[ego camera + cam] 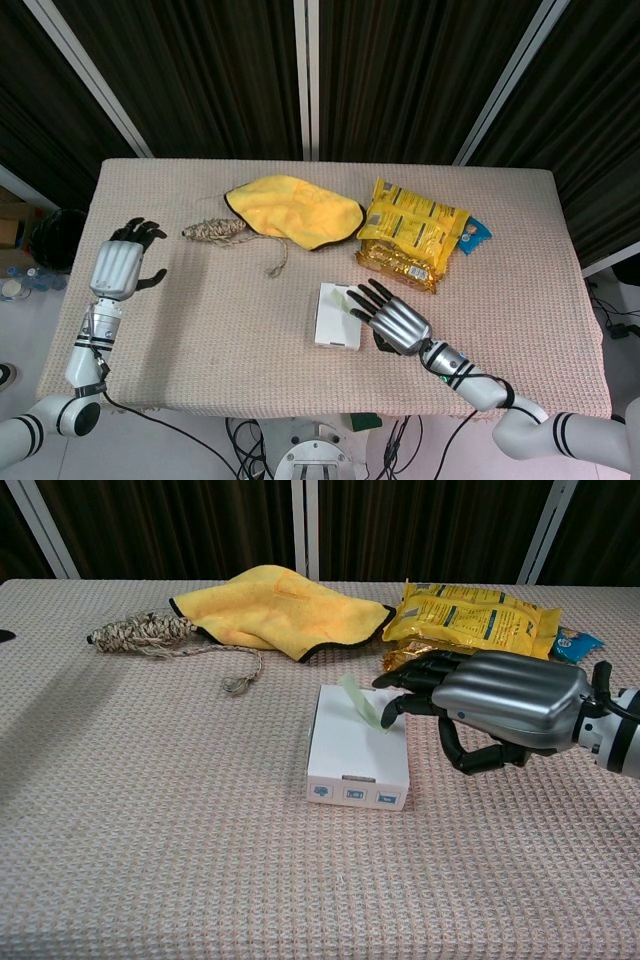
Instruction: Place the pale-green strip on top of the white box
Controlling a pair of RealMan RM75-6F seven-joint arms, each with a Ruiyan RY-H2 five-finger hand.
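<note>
The white box (335,322) (355,752) lies flat on the table near its front middle. The pale-green strip (344,299) (360,700) rests on the box's far right part, with its far end tilted up off the lid. My right hand (392,318) (505,705) hovers just right of the box, fingers spread, and one fingertip (388,712) touches the strip's near end. The thumb hangs below and grips nothing. My left hand (120,266) is raised at the table's left edge, far from the box, fingers apart and empty; the chest view shows just a fingertip of it.
A yellow cloth (295,210) (280,605) lies behind the box, with a rope bundle (212,231) (140,633) to its left. A yellow snack bag (412,235) (470,610) and a small blue packet (476,234) (575,642) sit behind my right hand.
</note>
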